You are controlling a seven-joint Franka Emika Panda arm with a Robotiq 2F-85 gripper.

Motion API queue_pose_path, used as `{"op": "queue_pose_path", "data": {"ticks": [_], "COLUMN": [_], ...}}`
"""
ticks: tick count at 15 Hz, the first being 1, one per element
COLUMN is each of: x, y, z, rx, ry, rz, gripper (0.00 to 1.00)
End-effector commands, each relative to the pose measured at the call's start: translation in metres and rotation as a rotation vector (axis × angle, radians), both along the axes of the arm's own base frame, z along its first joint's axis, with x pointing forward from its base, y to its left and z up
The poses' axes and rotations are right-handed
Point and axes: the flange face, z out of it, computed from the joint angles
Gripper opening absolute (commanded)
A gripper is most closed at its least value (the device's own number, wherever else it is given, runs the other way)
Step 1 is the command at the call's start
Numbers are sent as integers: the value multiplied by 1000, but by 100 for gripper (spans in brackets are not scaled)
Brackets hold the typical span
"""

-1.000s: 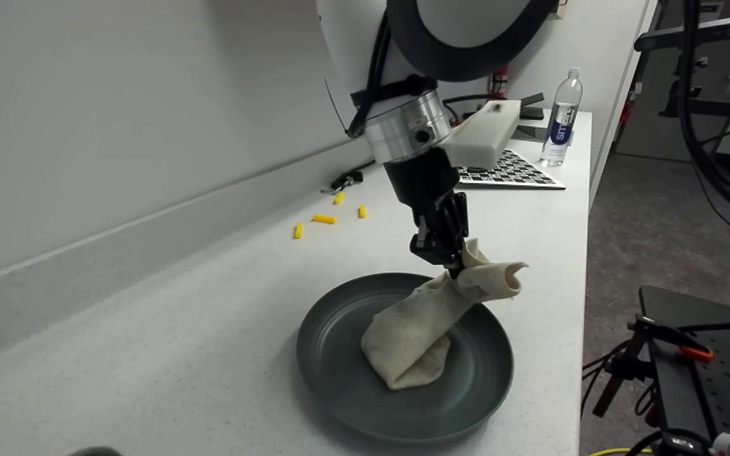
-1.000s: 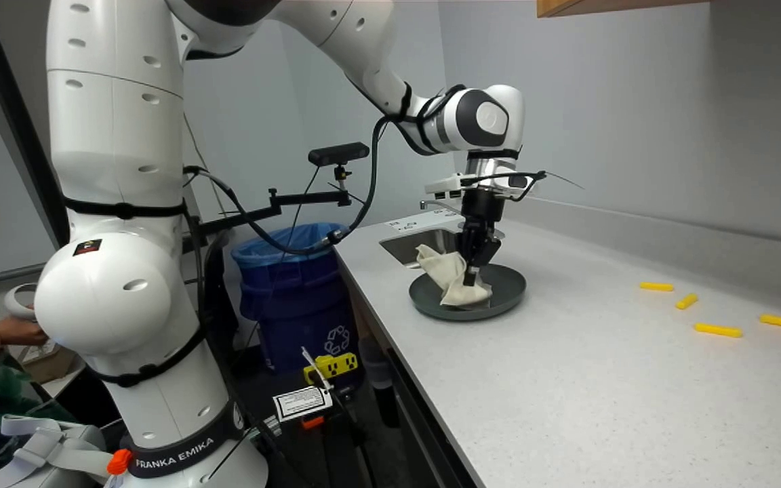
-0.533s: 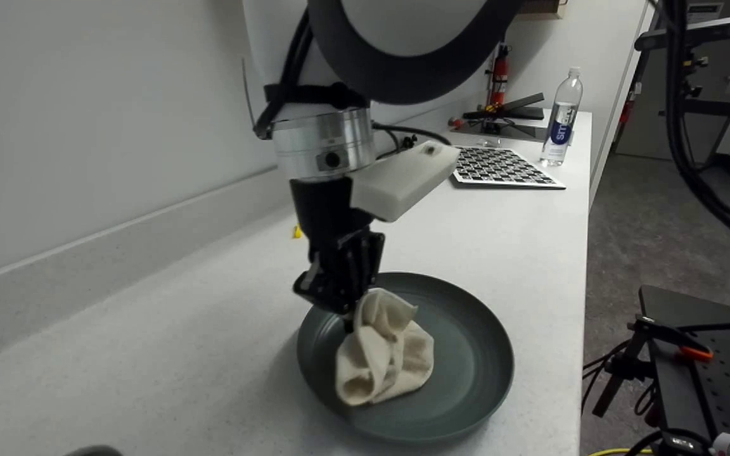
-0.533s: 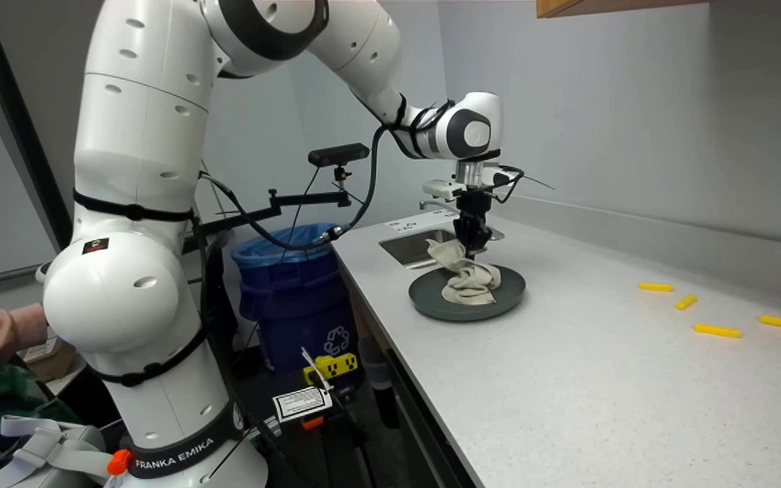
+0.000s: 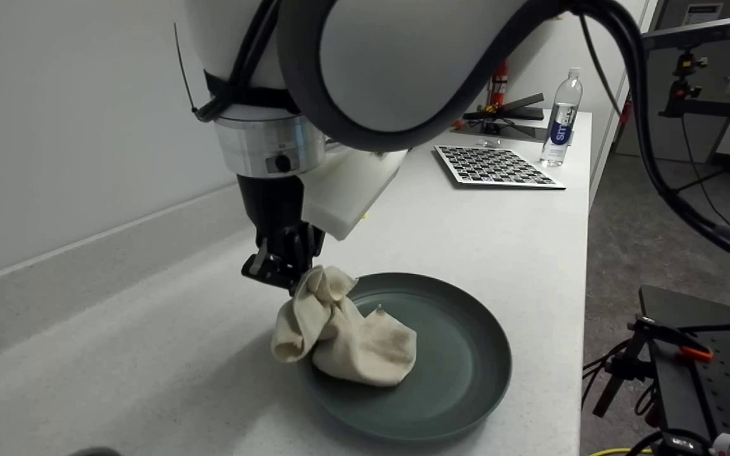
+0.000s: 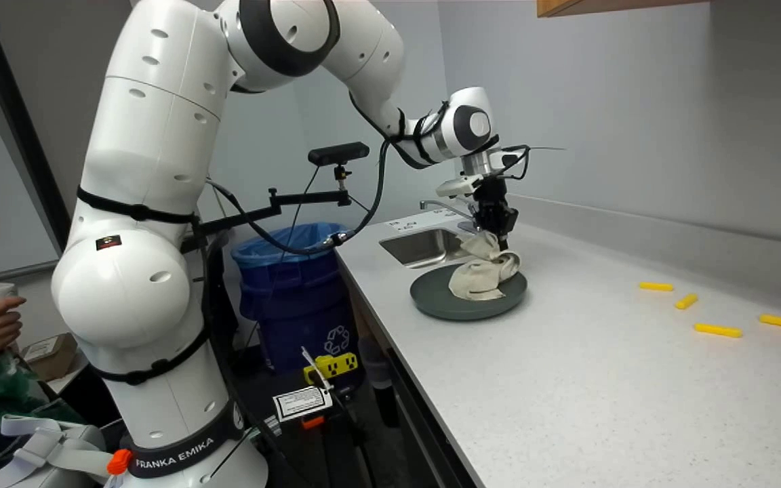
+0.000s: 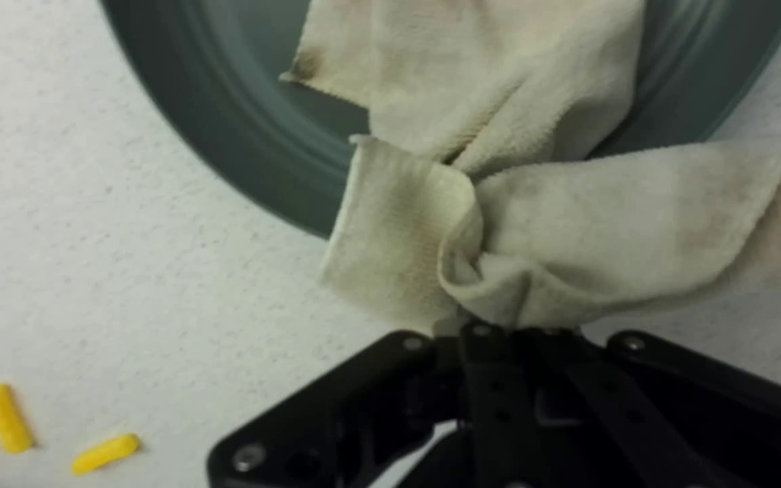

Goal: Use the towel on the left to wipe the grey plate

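A cream towel [image 5: 368, 351] lies bunched and twisted, partly on the grey plate [image 5: 460, 354] and partly hanging past its wall-side rim. The towel [image 6: 482, 279] and the plate [image 6: 434, 298] also show in the other exterior picture. My gripper [image 5: 294, 288] is shut on the towel's upper end, just outside the rim and a little above the counter. In the wrist view the gripper [image 7: 499, 329] pinches a fold of the towel [image 7: 499, 88], whose lower part rests on the plate [image 7: 228, 129]. The fingertips are hidden behind the cloth.
Several yellow pieces [image 6: 718, 331] lie on the counter; two show in the wrist view [image 7: 7, 418]. A wall runs along the counter's back. A checkered board [image 5: 498, 168] and a bottle [image 5: 561, 120] stand farther along. A sink [image 6: 424, 247] is beyond the plate.
My gripper has swept across the plate toward the wall side, dragging the towel from the middle to the rim, and has stayed at about the same height. The plate has hardly moved.
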Motion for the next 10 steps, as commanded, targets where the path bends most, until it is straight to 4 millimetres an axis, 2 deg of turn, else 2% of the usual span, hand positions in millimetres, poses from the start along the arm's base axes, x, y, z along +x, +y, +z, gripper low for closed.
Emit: {"op": "queue_pose_path", "data": {"ticks": [1, 4, 10], "x": [-10, -35, -118], "y": [-21, -33, -42], "z": [24, 27, 18], "rx": [-116, -166, -253], "ry": [-98, -59, 202], "rz": [-16, -63, -138], "gripper": [1, 1, 1]}}
